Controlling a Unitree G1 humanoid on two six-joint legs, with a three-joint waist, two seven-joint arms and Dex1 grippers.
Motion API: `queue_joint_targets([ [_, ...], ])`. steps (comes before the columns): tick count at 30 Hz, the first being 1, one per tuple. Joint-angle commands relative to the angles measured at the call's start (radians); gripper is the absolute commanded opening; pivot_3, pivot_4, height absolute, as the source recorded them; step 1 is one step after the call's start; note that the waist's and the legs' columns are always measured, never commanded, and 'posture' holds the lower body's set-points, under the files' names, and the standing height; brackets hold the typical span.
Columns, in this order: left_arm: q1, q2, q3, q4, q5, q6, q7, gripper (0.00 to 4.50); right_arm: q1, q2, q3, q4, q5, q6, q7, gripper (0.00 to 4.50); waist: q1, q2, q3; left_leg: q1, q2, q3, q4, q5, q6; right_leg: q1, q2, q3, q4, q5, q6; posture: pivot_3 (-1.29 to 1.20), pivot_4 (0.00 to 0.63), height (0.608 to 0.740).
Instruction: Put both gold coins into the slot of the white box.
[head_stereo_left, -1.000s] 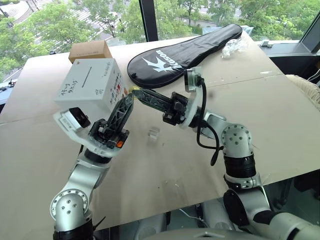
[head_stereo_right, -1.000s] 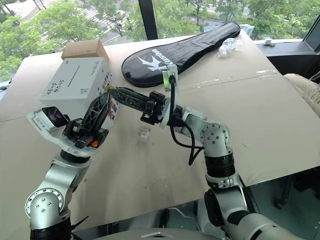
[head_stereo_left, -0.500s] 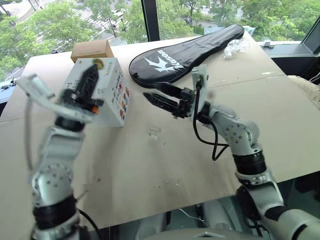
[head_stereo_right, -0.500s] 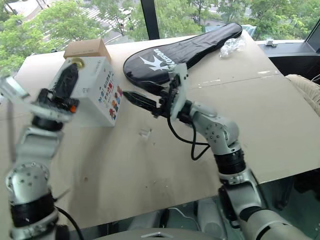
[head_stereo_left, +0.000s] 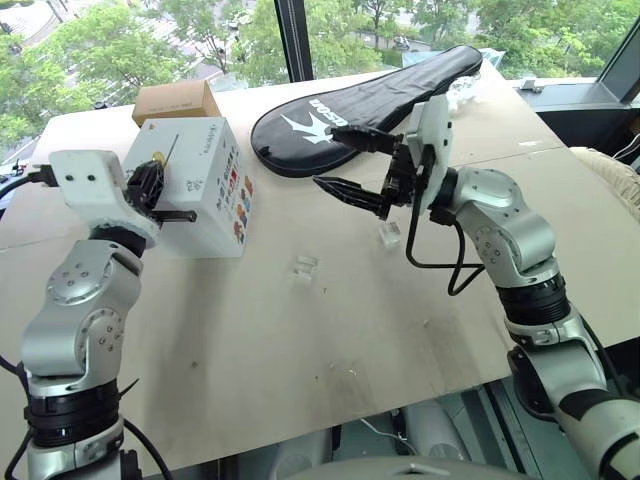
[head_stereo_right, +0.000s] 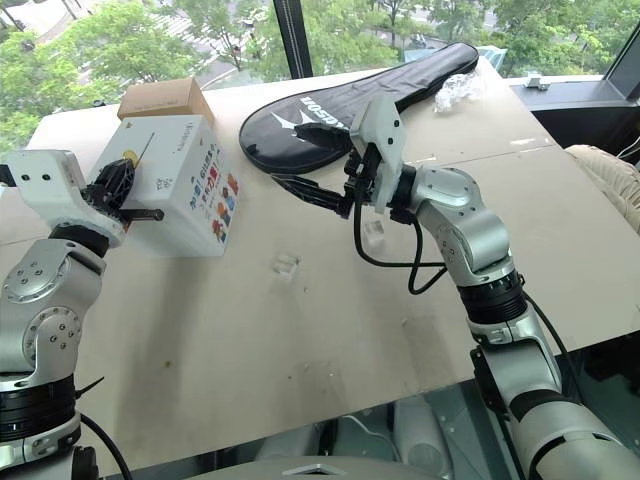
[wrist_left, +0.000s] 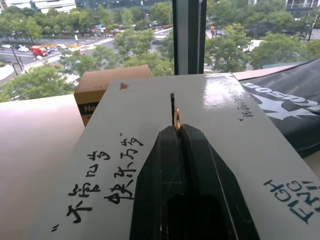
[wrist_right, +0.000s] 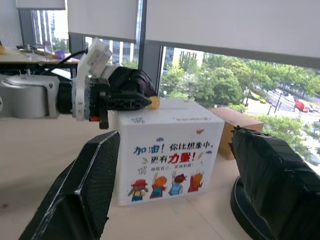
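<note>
One gold coin sits pinched edge-on at the tips of the left gripper, fingers clamped on it, right over the near end of the slot on top of the white box; box stands near table's far left edge, brown cardboard box just behind it, black racket cover to its right; right gripper hangs above table centre w/ fingers wide apart, nothing in them, aimed toward the box; two small clear blocks lie below it; broad bare tabletop in front & to the right, open up to the near edge.
</note>
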Motion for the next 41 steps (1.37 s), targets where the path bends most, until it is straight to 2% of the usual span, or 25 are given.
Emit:
queue_joint_targets([
  [1, 0.003, 0.006, 0.023, -0.004, 0.029, 0.051, -0.004, 0.0, -0.014, 0.007, -0.022, -0.021, 0.009, -0.008, 0.004, 3.8, 0.0, 0.0, 0.0, 0.0, 0.0, 0.0, 0.0, 0.0, 0.0, 0.0, 0.0, 0.0, 0.0, 0.0, 0.0, 0.0, 0.15, 0.74],
  [6, -0.022, 0.006, 0.021, -0.012, 0.032, 0.127, 0.001, 0.0, -0.009, 0.007, -0.027, -0.027, 0.015, -0.005, 0.005, 3.8, 0.001, 0.0, 0.0, 0.0, 0.0, 0.0, 0.0, 0.0, 0.0, 0.0, 0.0, 0.0, 0.001, 0.0, 0.0, 0.0, 0.15, 0.74],
  [12, -0.061, -0.05, 0.045, -0.034, -0.011, 0.192, 0.001, 0.0, -0.008, 0.013, -0.029, -0.027, 0.02, -0.004, 0.007, 3.8, 0.008, 0.0, 0.0, 0.001, 0.0, 0.0, 0.001, 0.0, 0.0, 0.0, 0.0, 0.0, 0.002, 0.0, 0.0, 0.0, 0.15, 0.74],
  [15, -0.061, -0.062, 0.055, -0.041, -0.013, 0.22, -0.001, 0.77, -0.006, 0.017, -0.031, -0.029, 0.023, 0.0, 0.004, 3.84, 0.007, 0.0, 0.0, 0.001, 0.0, 0.001, 0.002, 0.0, 0.0, 0.0, 0.0, 0.0, 0.002, 0.0, 0.0, 0.0, 0.15, 0.74],
  [19, -0.061, -0.066, 0.049, -0.043, 0.023, 0.199, -0.004, 2.78, -0.002, 0.019, -0.034, -0.035, 0.026, 0.013, -0.002, 3.84, 0.006, 0.0, 0.0, 0.001, 0.0, 0.001, 0.002, 0.0, 0.0, 0.0, 0.0, 0.0, 0.003, 0.0, 0.0, 0.0, 0.15, 0.74],
  [21, -0.082, -0.079, 0.062, -0.046, 0.034, 0.137, -0.018, 3.53, 0.002, 0.017, -0.036, -0.041, 0.027, 0.025, -0.006, 3.84, 0.008, 0.0, 0.0, 0.001, 0.0, 0.001, 0.002, 0.0, 0.0, 0.0, 0.0, 0.0, 0.003, 0.0, 0.0, 0.0, 0.15, 0.74],
  [24, -0.117, -0.115, 0.1, -0.095, -0.028, 0.056, -0.073, 3.53, 0.031, 0.003, -0.044, -0.062, 0.04, 0.052, -0.009, 3.84, 0.011, 0.0, 0.0, 0.0, 0.0, 0.0, 0.003, 0.0, 0.0, 0.0, 0.0, -0.001, 0.003, 0.0, 0.0, 0.0, 0.15, 0.74],
  [27, -0.101, -0.152, 0.127, -0.199, -0.204, 0.065, -0.156, 3.53, 0.11, -0.036, -0.056, -0.103, 0.053, 0.079, 0.001, 3.84, 0.014, -0.001, -0.001, -0.004, 0.0, -0.003, 0.005, 0.0, 0.0, 0.0, -0.001, -0.002, 0.001, 0.0, 0.0, 0.0, 0.15, 0.74],
  [29, 0.022, -0.128, 0.11, -0.305, -0.327, 0.144, -0.225, 3.53, 0.201, -0.09, -0.068, -0.138, 0.054, 0.085, 0.021, 3.84, 0.012, -0.001, -0.001, -0.005, 0.0, -0.004, 0.005, 0.0, 0.0, 0.001, -0.002, -0.003, -0.001, 0.0, 0.0, 0.0, 0.15, 0.74],
  [30, 0.103, -0.102, 0.089, -0.351, -0.34, 0.179, -0.259, 3.53, 0.243, -0.115, -0.079, -0.152, 0.062, 0.098, 0.027, 3.84, 0.01, -0.001, -0.001, -0.004, 0.0, -0.003, 0.005, 0.0, 0.0, 0.002, -0.002, -0.002, -0.003, 0.0, 0.0, 0.0, 0.15, 0.74],
  [31, 0.178, -0.076, 0.072, -0.39, -0.34, 0.202, -0.281, 3.53, 0.278, -0.134, -0.088, -0.166, 0.072, 0.108, 0.029, 3.84, 0.006, -0.001, -0.001, -0.004, 0.0, -0.002, 0.004, 0.0, 0.0, 0.002, -0.002, -0.002, -0.003, 0.0, 0.0, 0.0, 0.15, 0.74],
  [34, 0.465, -0.036, 0.018, -0.439, -0.169, 0.169, -0.326, 3.53, 0.43, -0.21, -0.132, -0.181, 0.078, 0.096, 0.058, 3.84, 0.003, -0.001, 0.0, -0.001, 0.0, 0.001, 0.0, 0.0, 0.0, 0.001, -0.001, 0.002, -0.004, 0.0, 0.0, 0.0, 0.15, 0.74],
  [38, 0.631, -0.084, 0.019, -0.362, -0.065, 0.03, -0.405, 3.53, 0.57, -0.302, -0.155, -0.136, 0.02, 0.016, 0.115, 3.84, 0.022, 0.0, 0.0, 0.002, 0.001, 0.001, -0.006, 0.0, 0.0, 0.002, 0.0, 0.001, -0.004, 0.0, -0.001, 0.0, 0.15, 0.74],
  [41, 0.693, -0.118, -0.002, -0.307, 0.005, -0.075, -0.465, 3.53, 0.637, -0.322, -0.188, -0.048, -0.002, -0.059, 0.138, 3.84, 0.034, 0.0, 0.0, 0.011, 0.002, 0.002, -0.006, 0.0, 0.0, 0.011, 0.0, 0.001, -0.006, 0.001, -0.002, 0.0, 0.15, 0.74],
])
